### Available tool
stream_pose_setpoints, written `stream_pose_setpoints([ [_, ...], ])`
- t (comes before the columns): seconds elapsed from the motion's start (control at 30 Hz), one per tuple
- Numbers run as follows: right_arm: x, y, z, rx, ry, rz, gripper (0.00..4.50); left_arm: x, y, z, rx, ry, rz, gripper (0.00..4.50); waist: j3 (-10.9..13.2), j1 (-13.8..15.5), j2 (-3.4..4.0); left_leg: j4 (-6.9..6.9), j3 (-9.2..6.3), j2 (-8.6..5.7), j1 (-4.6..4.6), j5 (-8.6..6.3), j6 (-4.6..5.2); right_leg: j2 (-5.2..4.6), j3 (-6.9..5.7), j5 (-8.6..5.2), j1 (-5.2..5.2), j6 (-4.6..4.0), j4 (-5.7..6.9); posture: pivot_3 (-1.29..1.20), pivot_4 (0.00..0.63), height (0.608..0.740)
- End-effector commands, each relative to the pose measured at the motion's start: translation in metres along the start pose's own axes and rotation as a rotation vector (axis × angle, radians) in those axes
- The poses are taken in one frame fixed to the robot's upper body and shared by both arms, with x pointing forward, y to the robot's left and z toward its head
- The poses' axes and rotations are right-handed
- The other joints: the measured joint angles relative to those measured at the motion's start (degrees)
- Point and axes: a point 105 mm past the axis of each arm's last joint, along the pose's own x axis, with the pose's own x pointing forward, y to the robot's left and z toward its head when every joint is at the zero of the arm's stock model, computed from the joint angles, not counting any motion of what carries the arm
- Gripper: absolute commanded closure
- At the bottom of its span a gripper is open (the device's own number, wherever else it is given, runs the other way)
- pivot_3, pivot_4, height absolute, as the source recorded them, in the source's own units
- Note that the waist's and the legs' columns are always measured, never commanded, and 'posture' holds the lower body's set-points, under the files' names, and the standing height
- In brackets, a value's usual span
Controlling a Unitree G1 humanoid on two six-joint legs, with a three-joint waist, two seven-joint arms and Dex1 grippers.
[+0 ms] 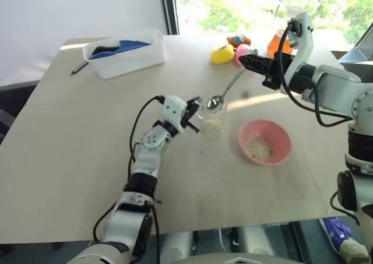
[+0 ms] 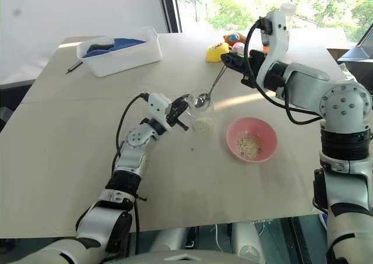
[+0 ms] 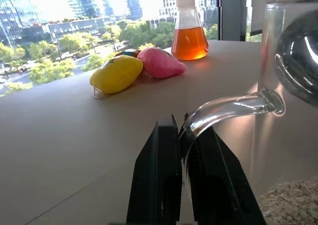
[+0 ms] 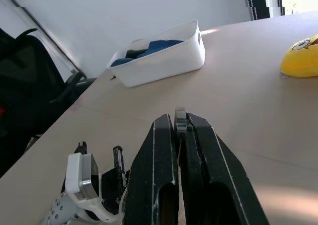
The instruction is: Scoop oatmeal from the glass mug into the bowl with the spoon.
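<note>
The right gripper [image 1: 247, 63] is clamping the slim silver metal spoon [image 1: 224, 94], its handle slanting down from the fingers, round bowl at the rim of the clear glass mug [image 1: 211, 120], whose handle the left gripper [image 1: 194, 113] is pinching.

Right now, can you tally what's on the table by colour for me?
Pink: 2, bowl and pink toy
Yellow: 1, yellow toy
Orange: 1, flask
White: 1, tub
Clear: 1, glass mug
Silver: 1, spoon, held above the table
Dark: 1, pen
Brown: 1, brown toy
Total: 9
</note>
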Motion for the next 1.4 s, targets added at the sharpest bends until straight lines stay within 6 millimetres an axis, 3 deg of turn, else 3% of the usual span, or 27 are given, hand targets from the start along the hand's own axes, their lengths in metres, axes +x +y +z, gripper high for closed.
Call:
stream_pose_setpoints([
  [0.03, -0.003, 0.011, 0.009, -0.068, -0.026, 0.035, 4.50, -0.011, 0.005, -0.007, 0.000, 0.037, 0.029, 4.48, 0.00, -0.07, 0.00, 0.00, 0.00, 0.00, 0.00, 0.00, 0.00, 0.00, 0.00, 0.00, 0.00, 0.00, 0.00, 0.00, 0.150, 0.740],
  [0.07, -0.003, 0.013, 0.008, -0.077, -0.025, 0.047, 4.50, -0.012, 0.006, -0.007, 0.002, 0.038, 0.035, 4.48, 0.00, -0.13, 0.00, 0.00, 0.00, 0.00, 0.01, 0.00, 0.00, 0.00, 0.00, 0.00, 0.00, 0.00, 0.01, 0.00, 0.150, 0.740],
  [0.1, -0.002, 0.015, 0.008, -0.084, -0.026, 0.059, 3.78, -0.013, 0.008, -0.007, 0.003, 0.039, 0.043, 4.50, 0.00, -0.21, 0.00, 0.00, 0.00, 0.00, 0.01, 0.00, 0.00, 0.00, 0.00, 0.00, 0.00, 0.00, 0.02, 0.00, 0.150, 0.740],
  [0.13, -0.002, 0.016, 0.008, -0.087, -0.029, 0.068, 3.57, -0.014, 0.009, -0.007, 0.006, 0.040, 0.051, 4.50, 0.00, -0.37, 0.00, 0.00, 0.00, 0.00, 0.02, 0.00, 0.00, 0.00, 0.00, 0.00, 0.00, 0.00, 0.03, 0.00, 0.150, 0.740],
  [0.33, -0.002, 0.009, 0.023, -0.096, -0.098, 0.034, 0.62, -0.016, 0.019, -0.005, 0.022, 0.041, 0.083, 4.50, 0.00, -1.08, 0.00, 0.00, -0.01, 0.00, 0.04, 0.00, 0.01, 0.00, 0.00, 0.00, 0.00, 0.00, 0.07, 0.00, 0.150, 0.740],
  [0.63, -0.005, -0.005, 0.028, -0.114, -0.138, -0.025, 0.62, -0.017, 0.025, -0.004, 0.019, 0.038, 0.091, 4.50, 0.00, -1.04, 0.00, 0.00, 0.00, -0.02, 0.05, 0.00, 0.00, 0.00, 0.00, 0.00, -0.02, 0.00, 0.09, 0.00, 0.150, 0.740],
  [0.67, -0.004, -0.005, 0.028, -0.116, -0.139, -0.027, 0.57, -0.017, 0.025, -0.004, 0.020, 0.037, 0.091, 3.71, 0.00, -1.05, 0.00, 0.00, -0.01, -0.01, 0.05, 0.00, 0.00, 0.00, 0.00, 0.00, -0.02, -0.01, 0.09, 0.00, 0.150, 0.740],
  [0.7, -0.004, -0.005, 0.028, -0.117, -0.139, -0.029, 0.57, -0.017, 0.025, -0.004, 0.023, 0.038, 0.091, 3.47, 0.00, -1.05, 0.00, 0.00, 0.00, -0.02, 0.05, 0.00, 0.00, 0.00, 0.01, 0.00, -0.02, 0.00, 0.09, 0.00, 0.150, 0.740],
  [0.8, -0.003, -0.006, 0.026, -0.121, -0.137, -0.029, 0.57, -0.017, 0.024, -0.005, 0.047, 0.043, 0.082, 2.00, 0.00, -1.01, 0.00, 0.00, 0.00, -0.02, 0.03, 0.00, -0.01, 0.00, 0.00, 0.00, -0.04, 0.00, 0.09, 0.00, 0.150, 0.740],
  [1.07, -0.006, -0.006, 0.025, -0.123, -0.147, -0.027, 0.57, -0.028, 0.024, -0.001, 0.044, 0.035, 0.086, 2.00, 0.00, -1.10, 0.01, -0.02, 0.00, -0.02, 0.02, 0.01, -0.02, -0.02, 0.02, 0.00, -0.06, 0.00, 0.08, 0.00, 0.150, 0.740],
  [1.2, -0.019, -0.010, 0.020, -0.156, -0.156, -0.033, 0.57, -0.052, 0.018, 0.015, 0.056, 0.012, 0.045, 2.00, 0.00, -1.09, 0.01, -0.08, 0.00, 0.00, -0.08, 0.04, -0.08, -0.05, 0.23, 0.00, -0.17, -0.01, 0.05, 0.00, 0.150, 0.740],
  [1.4, -0.056, -0.054, -0.003, -0.344, -0.136, -0.210, 0.57, -0.099, 0.020, 0.041, 0.071, 0.006, 0.048, 2.00, 0.01, -0.33, 0.01, -0.12, -0.04, -0.02, -0.16, 0.00, -0.04, -0.16, 0.21, 0.00, -0.17, -0.01, -0.08, 0.00, 0.150, 0.740],
])
